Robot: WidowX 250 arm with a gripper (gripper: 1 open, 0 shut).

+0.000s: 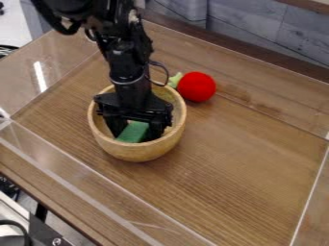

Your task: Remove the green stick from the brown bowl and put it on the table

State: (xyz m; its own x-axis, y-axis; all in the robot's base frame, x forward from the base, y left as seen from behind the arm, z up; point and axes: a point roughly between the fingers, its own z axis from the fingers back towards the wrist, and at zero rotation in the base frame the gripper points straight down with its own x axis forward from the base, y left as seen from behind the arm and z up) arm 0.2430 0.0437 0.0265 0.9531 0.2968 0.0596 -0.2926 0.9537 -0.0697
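While our gripper [133,124] straddles the stick [130,132] in the bowl [157,147] with jaws spread, closing off-centre could drag the bowl.

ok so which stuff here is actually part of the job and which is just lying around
Part of the job:
green stick, lying in the bowl
brown bowl
table
hand, open, down over the stick

Just lying about:
red ball, behind the bowl

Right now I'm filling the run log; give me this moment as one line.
phase: reaching | gripper: open, down inside bowl, jaws either side of stick | stick: in bowl, not lifted | table: red ball behind bowl
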